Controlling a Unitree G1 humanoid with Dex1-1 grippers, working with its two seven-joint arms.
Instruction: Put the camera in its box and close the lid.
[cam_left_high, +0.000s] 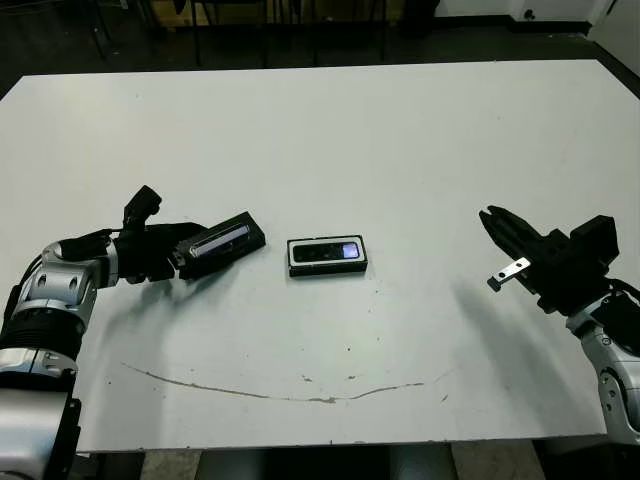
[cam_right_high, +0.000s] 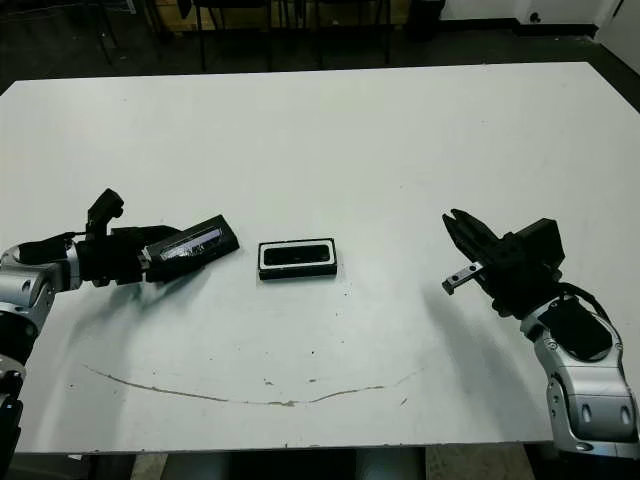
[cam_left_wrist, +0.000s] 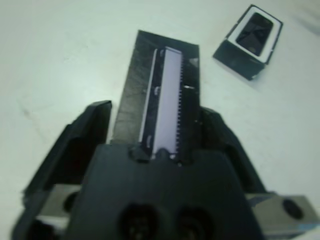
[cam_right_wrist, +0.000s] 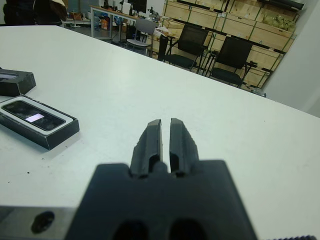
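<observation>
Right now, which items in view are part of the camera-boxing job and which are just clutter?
Job items:
- camera, already lying in the box
- lid, off the box, between the left gripper's fingers

Not part of it:
- table, with a thin curved scuff line
- chairs and crates beyond it

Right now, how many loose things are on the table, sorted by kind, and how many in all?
Box: 1, near the middle of the table
Camera: 1, lying inside the box
Lid: 1, off the box, between the fingers of the left gripper
Total: 3
</observation>
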